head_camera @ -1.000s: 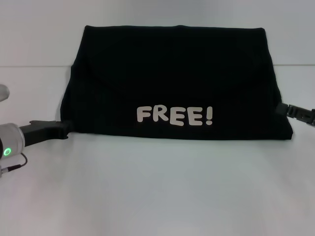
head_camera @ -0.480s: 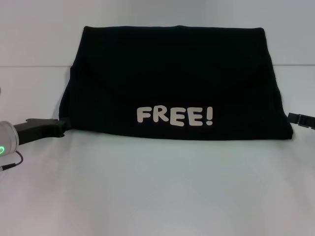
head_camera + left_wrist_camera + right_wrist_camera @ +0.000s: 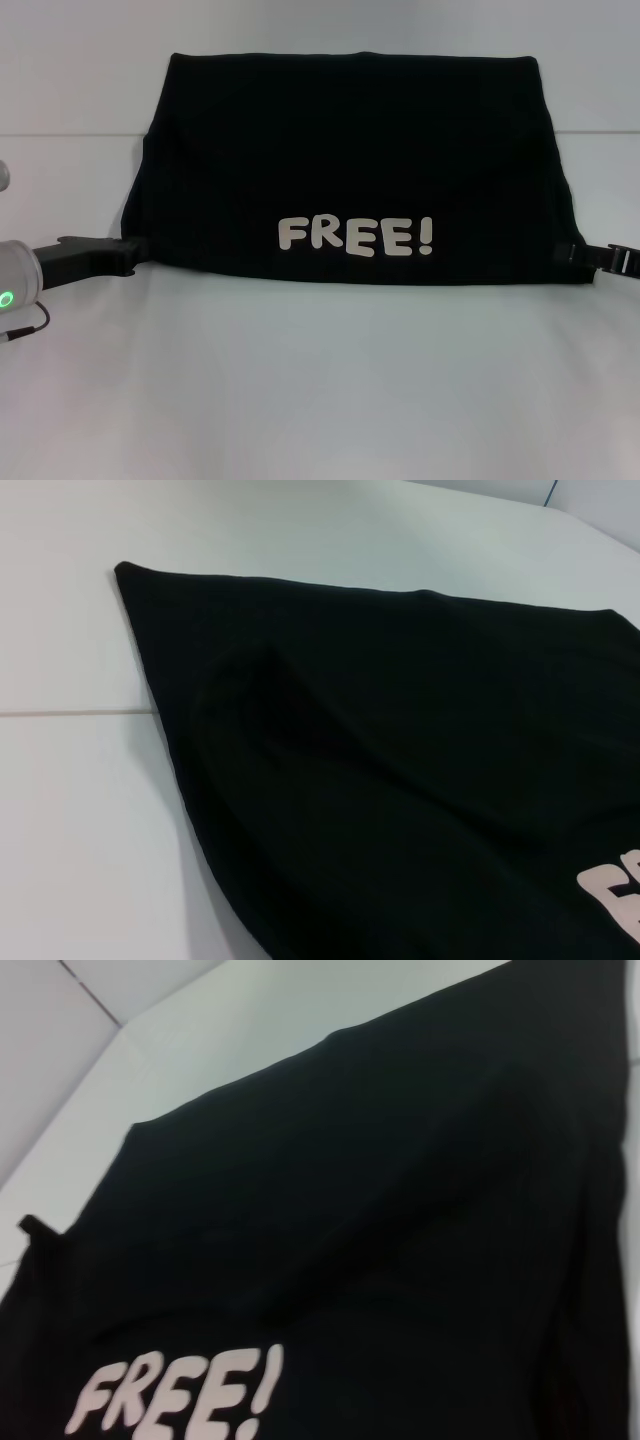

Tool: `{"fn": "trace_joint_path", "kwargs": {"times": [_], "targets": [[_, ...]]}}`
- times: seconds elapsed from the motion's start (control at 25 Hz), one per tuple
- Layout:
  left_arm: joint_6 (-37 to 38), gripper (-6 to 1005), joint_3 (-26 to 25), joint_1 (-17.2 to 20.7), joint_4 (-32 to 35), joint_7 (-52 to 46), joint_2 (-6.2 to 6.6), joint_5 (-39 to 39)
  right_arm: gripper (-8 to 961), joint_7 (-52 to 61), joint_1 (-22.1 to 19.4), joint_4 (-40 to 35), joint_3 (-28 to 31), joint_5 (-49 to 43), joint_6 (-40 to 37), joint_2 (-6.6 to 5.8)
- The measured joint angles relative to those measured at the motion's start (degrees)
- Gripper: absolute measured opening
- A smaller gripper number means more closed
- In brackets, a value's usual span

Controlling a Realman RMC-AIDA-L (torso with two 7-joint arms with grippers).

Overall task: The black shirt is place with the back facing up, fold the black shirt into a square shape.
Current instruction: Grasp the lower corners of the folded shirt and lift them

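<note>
Your right claw (image 3: 572,254) has moved back in since half a second ago, tip now over the black shirt (image 3: 350,160)'s near right corner. Left claw (image 3: 128,254) touches the near left corner (neither grip can be made out). Shirt lies folded mid-desk (image 3: 320,390), "FREE!" print (image 3: 355,236) up.

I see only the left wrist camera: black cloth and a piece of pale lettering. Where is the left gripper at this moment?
Observer: In the head view the left gripper is at the near left corner of the black shirt, right against its edge.
Operator: And the other one?
Observer: The right gripper is at the shirt's near right corner, with its tip just over the cloth edge.
Operator: What does the lettering say?
Observer: The print reads "FREE!" in full. It faces up, close to the shirt's near edge.
</note>
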Motion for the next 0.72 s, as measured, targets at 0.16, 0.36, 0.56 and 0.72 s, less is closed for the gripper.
{"fn": "trace_joint_path", "kwargs": {"times": [0.16, 0.36, 0.56, 0.72], "targets": [[0.0, 2, 0.0, -0.1, -0.1, 0.0, 0.04, 0.0, 624, 0.0, 0.2, 0.1, -0.4, 0.0, 1.9, 0.36], [0.0, 2, 0.0, 0.0, -0.1, 0.0, 0.06, 0.1, 623, 0.0, 0.4, 0.1, -0.7, 0.1, 3.2, 0.59], [0.0, 3, 0.0, 0.0, -0.2, -0.1, 0.06, 0.1, 624, 0.0, 0.6, 0.3, -1.4, 0.1, 4.1, 0.85], [0.0, 3, 0.0, 0.0, -0.2, -0.1, 0.06, 0.1, 623, 0.0, 0.7, 1.0, -1.9, 0.1, 5.3, 1.13]]}}
